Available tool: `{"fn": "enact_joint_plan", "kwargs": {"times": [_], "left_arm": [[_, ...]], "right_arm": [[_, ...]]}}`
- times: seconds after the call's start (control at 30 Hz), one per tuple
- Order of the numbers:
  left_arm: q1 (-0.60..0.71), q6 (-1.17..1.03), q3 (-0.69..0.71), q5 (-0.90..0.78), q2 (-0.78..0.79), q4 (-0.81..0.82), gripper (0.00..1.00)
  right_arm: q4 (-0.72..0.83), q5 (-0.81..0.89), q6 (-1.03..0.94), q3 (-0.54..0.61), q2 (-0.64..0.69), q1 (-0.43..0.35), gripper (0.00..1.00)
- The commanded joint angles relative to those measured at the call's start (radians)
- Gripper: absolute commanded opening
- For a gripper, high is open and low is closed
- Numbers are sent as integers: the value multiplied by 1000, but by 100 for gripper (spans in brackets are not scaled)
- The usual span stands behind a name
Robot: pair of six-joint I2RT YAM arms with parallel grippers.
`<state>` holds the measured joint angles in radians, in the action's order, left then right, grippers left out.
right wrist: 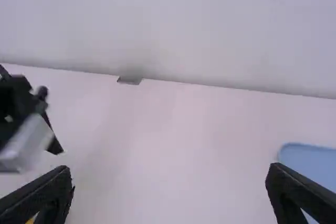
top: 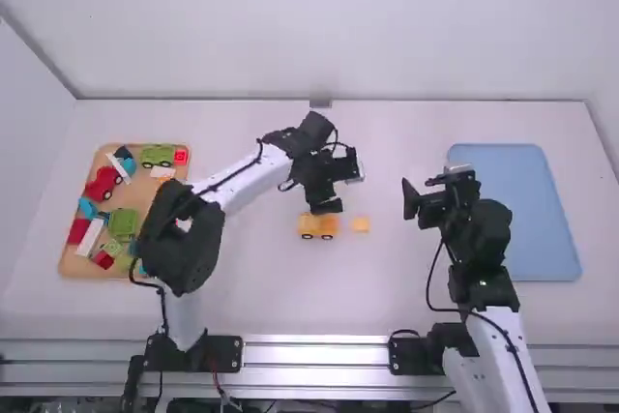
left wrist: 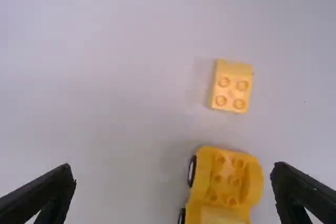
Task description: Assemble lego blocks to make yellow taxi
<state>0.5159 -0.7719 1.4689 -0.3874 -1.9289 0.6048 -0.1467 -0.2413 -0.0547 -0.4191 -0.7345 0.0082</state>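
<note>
Black left gripper (top: pixel 338 187) near yellow wheeled plastic car (top: pixel 318 226), mid-frame.
Wide open, empty; black right gripper (top: pixel 431 194), right of centre, likewise.

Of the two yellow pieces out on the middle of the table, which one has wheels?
The bigger yellow piece, left of the small yellow block in the high view. Dark wheels show along its side; the block shows none.
</note>
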Motion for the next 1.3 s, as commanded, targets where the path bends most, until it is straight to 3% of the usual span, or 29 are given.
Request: {"fn": "enact_joint_plan", "kwargs": {"times": [0.0,0.23,0.47,0.73,0.87,0.97,1.07,1.27], "left_arm": [[-25,-19,14,-160,43,22,99],[-153,-179,-71,-400,130,38,99],[-231,-3,-261,-299,236,-148,99],[-303,-98,-429,-418,426,-182,99],[-349,-49,-491,-405,491,-234,99],[-350,-47,-534,-377,506,-283,99],[-344,-47,-560,-315,506,-333,99],[-344,-47,-602,-189,506,-367,99]], "right_arm": [[-18,-15,5,7,-19,-2,98],[-121,-173,-97,7,-142,17,98],[-327,-216,-107,7,-326,58,98],[-576,-304,-107,3,-489,110,98],[-512,-381,-108,-67,-544,95,98],[-290,-444,-258,-160,-578,80,99],[-169,-413,-351,-210,-606,74,98],[-150,-326,-406,-219,-637,63,98]]}}
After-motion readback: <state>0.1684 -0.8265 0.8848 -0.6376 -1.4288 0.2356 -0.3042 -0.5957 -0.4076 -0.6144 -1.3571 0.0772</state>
